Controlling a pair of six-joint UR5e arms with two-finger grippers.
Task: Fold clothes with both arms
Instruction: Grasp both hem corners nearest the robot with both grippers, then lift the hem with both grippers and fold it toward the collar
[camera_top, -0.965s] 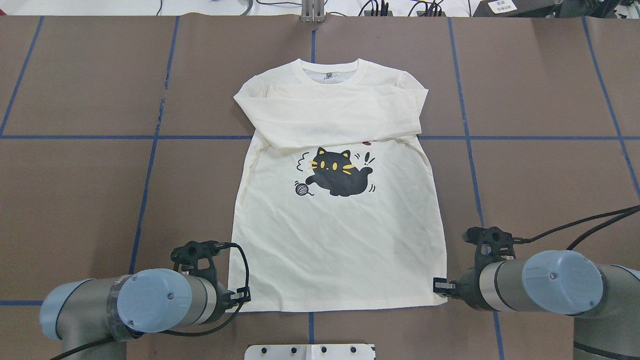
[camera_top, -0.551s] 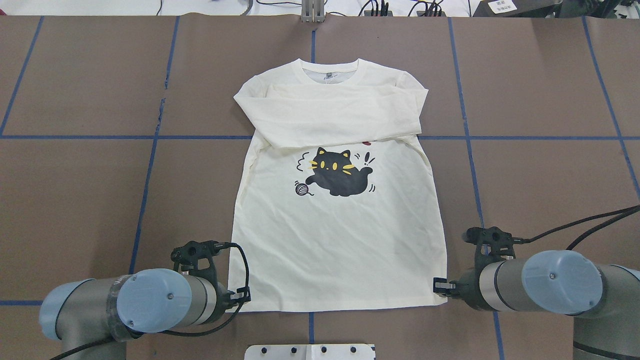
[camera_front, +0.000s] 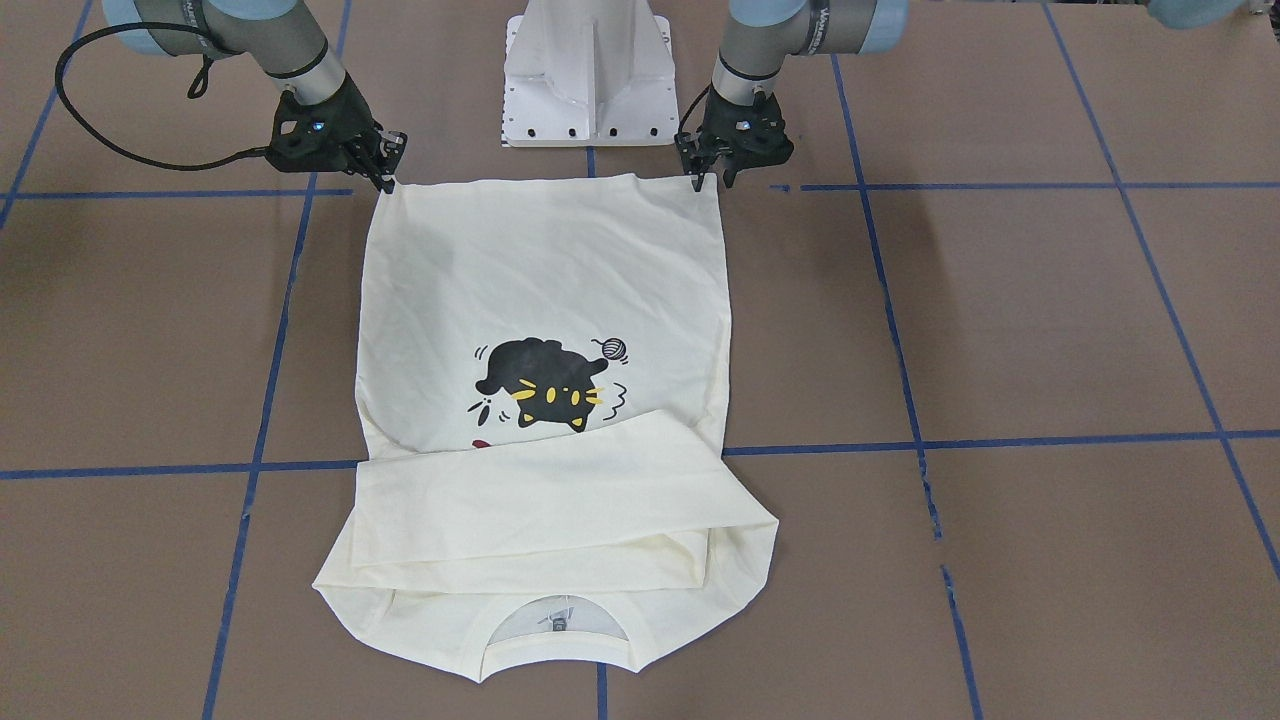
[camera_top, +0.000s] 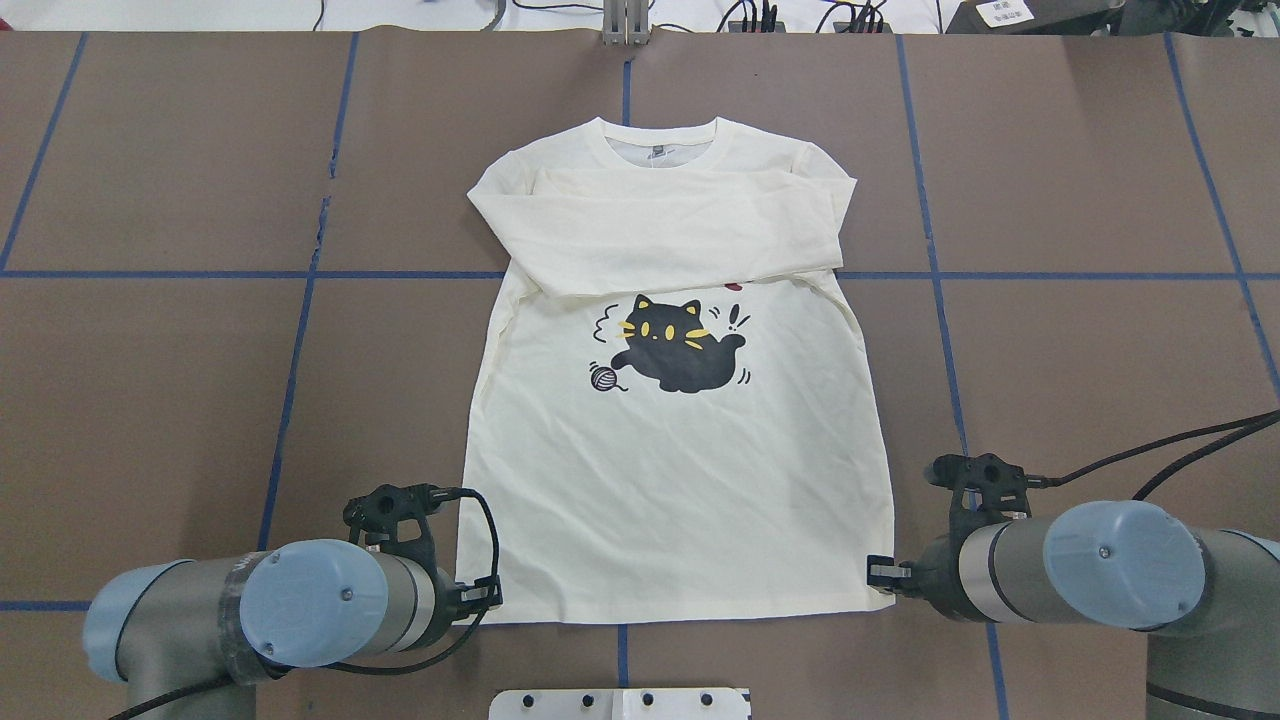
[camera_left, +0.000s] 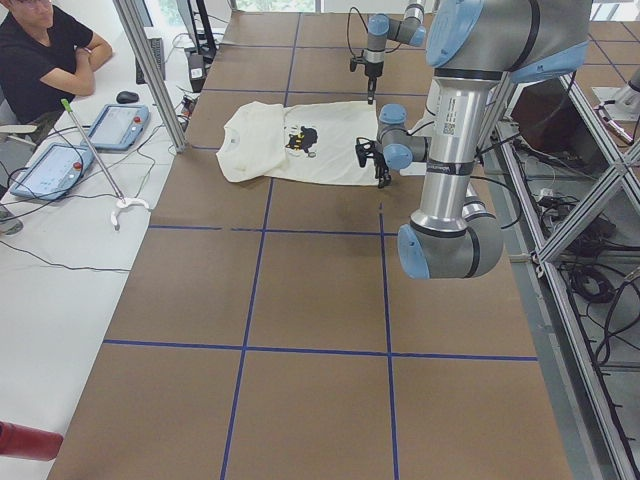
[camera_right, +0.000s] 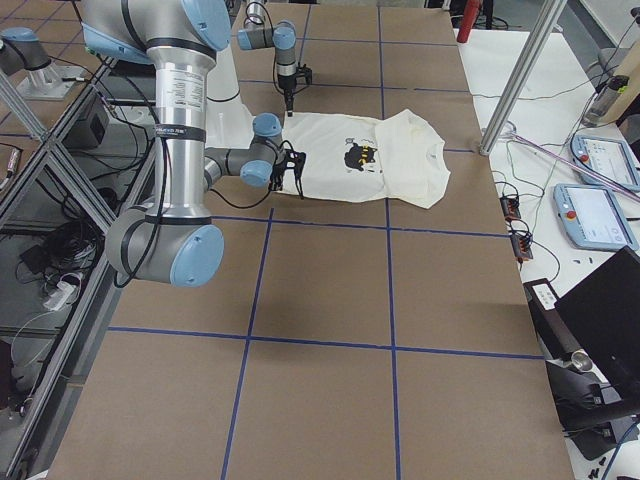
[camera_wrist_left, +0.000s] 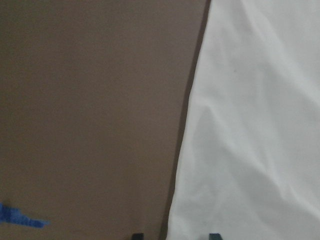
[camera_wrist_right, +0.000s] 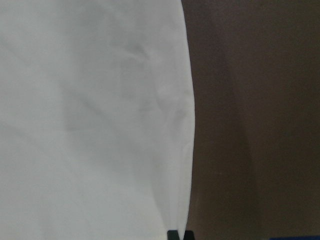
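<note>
Brown table (camera_top: 150, 400) bears the T-shirt (camera_top: 680, 480) flat at centre, sleeves crossed over chest; right gripper (camera_top: 878, 573) appears pinched on one near hem corner, left gripper (camera_top: 490, 592) spread astride the other, evidently so both can carry the hem towards the collar.

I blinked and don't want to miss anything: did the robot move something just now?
Hardly. The left gripper opened a little wider, still at the T-shirt's near corner. The right gripper, the T-shirt and its folded sleeves stayed put.
</note>
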